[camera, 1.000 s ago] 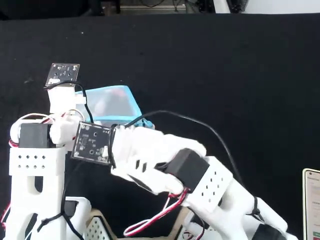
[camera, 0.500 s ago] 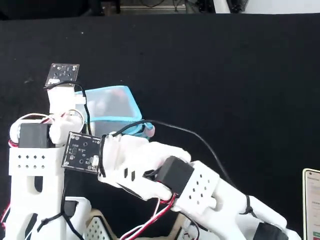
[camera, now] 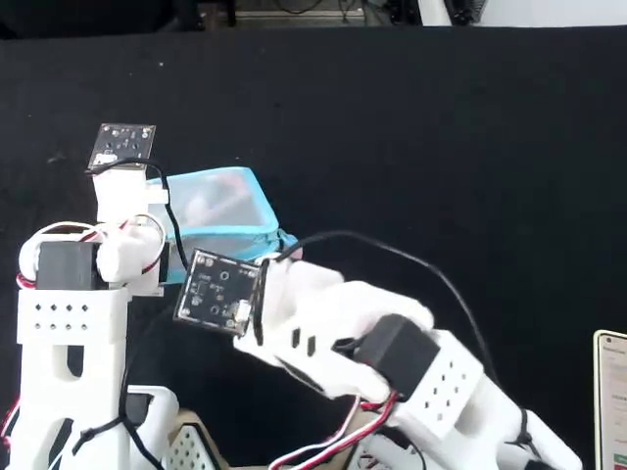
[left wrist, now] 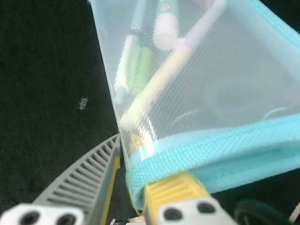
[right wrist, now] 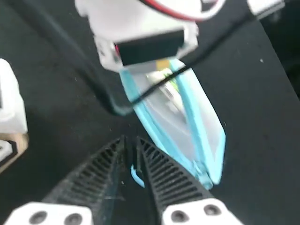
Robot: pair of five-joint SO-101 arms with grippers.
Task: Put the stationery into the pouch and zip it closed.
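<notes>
The light-blue see-through pouch (camera: 220, 201) is held up above the black table, left of centre. Through its wall I see a green marker (left wrist: 136, 65) and a white pen (left wrist: 183, 58) inside. My left gripper (left wrist: 136, 164) is shut on the pouch's teal edge band (left wrist: 211, 150) at its near-left corner. In the right wrist view the pouch (right wrist: 192, 117) lies ahead with its long top edge running away from me. My right gripper (right wrist: 131, 140) stands at the pouch's near end, its fingers shut on nothing.
The left arm (camera: 69, 284) stands at the table's left front. The right arm (camera: 392, 352) crosses in low from the right front, its cable arching over it. A white device (camera: 612, 392) lies at the right edge. Black cloth stretches behind and to the right of the pouch.
The right arm's wrist first swung left and nearer, then came back to the right along the pouch's near edge. The left arm has kept still on the pouch.
</notes>
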